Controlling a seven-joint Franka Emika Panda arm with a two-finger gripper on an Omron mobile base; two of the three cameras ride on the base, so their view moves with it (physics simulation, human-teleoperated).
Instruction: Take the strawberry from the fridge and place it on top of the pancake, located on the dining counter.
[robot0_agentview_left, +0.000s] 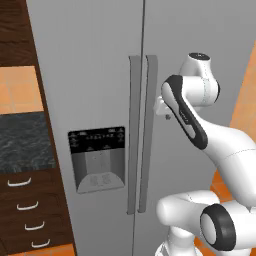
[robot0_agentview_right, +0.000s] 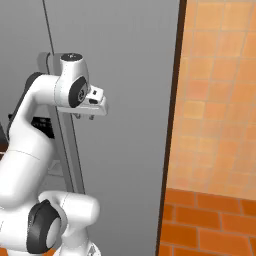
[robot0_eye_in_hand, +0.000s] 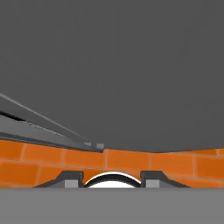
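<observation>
near the bottom of the hand view, two dark fingertips (robot0_eye_in_hand: 70, 178) rising over orange floor tiles (robot0_eye_in_hand: 131, 164), grey fridge (robot0_agentview_left: 90, 60) face beyond. gripper (robot0_eye_in_hand: 111, 180) spread wide open, holding nothing visible.

in the left base view, gripper (robot0_agentview_left: 162, 106) tucked behind the forearm, just right of the right door handle (robot0_agentview_left: 149, 130); touching or merely close, cannot tell. in the right base view, hand (robot0_agentview_right: 92, 105) hanging just right of the handle (robot0_agentview_right: 67, 150), pointing down.

handle long axis vertical, running well above and below the gripper. lies to the gripper's left, very near. probably the thing to catch next, then a pull toward the near side to swing the right door open. fingers need no spreading first, being open, but are beside the bar rather than around it.

strawberry somewhere behind the shut doors, presumably; hidden, so exact shelf unknown. both doors closed, seam unbroken.

counted: one fridge, two doors, two long handles side by side at the seam, left handle (robot0_agentview_left: 133, 130) and right. one black dispenser panel (robot0_agentview_left: 97, 157) on the left door. four drawer pulls (robot0_agentview_left: 27, 206) on dark wood drawers at far left, below a black-topped desk (robot0_agentview_left: 22, 142). one arm, one gripper. tiled orange wall (robot0_agentview_right: 220, 100) right of the fridge.
</observation>
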